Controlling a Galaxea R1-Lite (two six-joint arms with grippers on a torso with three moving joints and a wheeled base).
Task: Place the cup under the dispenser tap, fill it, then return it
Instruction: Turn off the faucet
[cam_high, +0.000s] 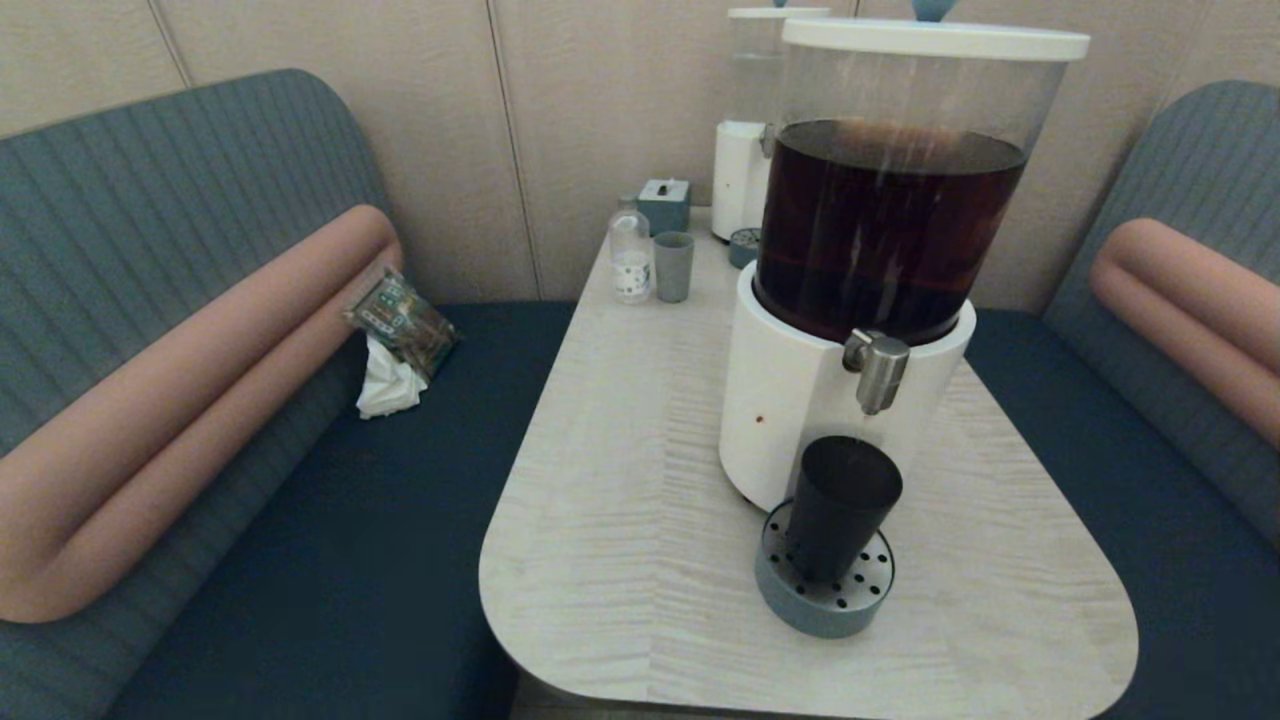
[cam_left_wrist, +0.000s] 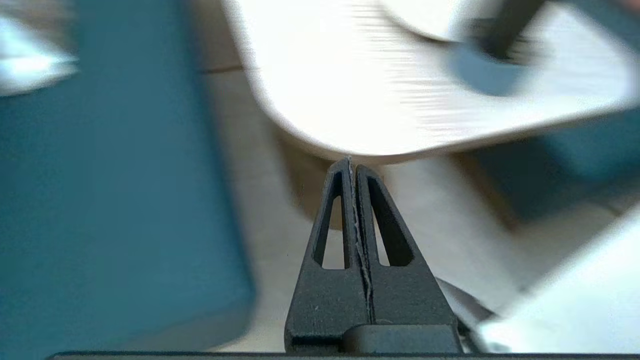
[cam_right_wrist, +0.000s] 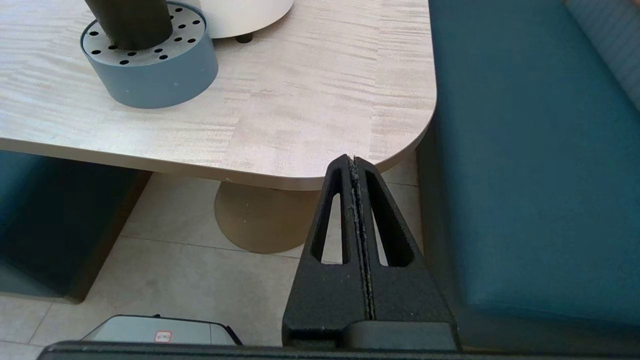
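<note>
Both grippers (cam_left_wrist: 354, 165) (cam_right_wrist: 353, 162) below cup (cam_high: 842, 505)

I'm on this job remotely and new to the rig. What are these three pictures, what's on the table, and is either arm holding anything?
It is a two-armed robot. One picture looks down from its head; the other two come from cameras on each wrist, behind the fingers.

On the table stands a big dispenser of dark liquid. The black cup stands on the grey drip tray, below the steel tap. Further back are a small bottle, a grey-green cup and a second dispenser.

The left gripper and right gripper are both shut and hold nothing, low by the table's near edge.
</note>
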